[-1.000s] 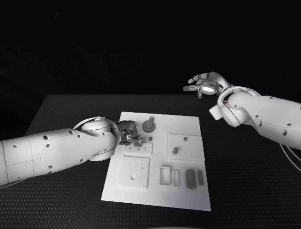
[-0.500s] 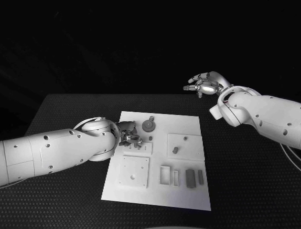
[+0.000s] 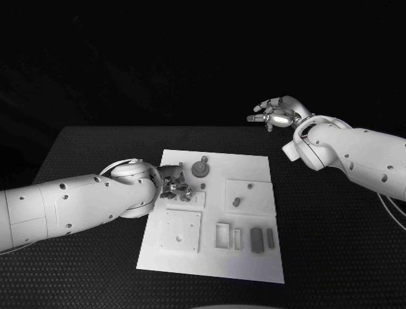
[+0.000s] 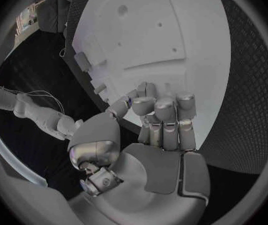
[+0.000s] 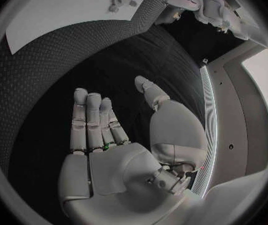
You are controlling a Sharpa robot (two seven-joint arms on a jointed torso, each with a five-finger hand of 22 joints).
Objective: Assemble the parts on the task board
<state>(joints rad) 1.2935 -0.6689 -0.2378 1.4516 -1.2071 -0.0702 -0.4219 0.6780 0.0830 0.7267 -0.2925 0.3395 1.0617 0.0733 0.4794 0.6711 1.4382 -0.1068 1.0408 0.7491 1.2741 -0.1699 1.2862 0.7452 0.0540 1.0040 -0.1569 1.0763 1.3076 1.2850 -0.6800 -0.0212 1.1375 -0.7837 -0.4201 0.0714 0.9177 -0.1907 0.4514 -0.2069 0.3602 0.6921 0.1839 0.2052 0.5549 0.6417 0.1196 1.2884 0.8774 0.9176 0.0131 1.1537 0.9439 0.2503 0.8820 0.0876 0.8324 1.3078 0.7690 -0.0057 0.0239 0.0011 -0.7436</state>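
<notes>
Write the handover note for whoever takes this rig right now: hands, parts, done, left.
Left hand: over the task board's left edge, fingers curled in at the board; whether it holds a part cannot be told.
Right hand: raised beyond the table's far edge, open, holding nothing.
Parts: a round part at the board's far end, a small part on the right square plate, two long parts near the front right.
Done: cannot tell from here.
Left: the loose long parts look unseated; check the left hand first.
</notes>
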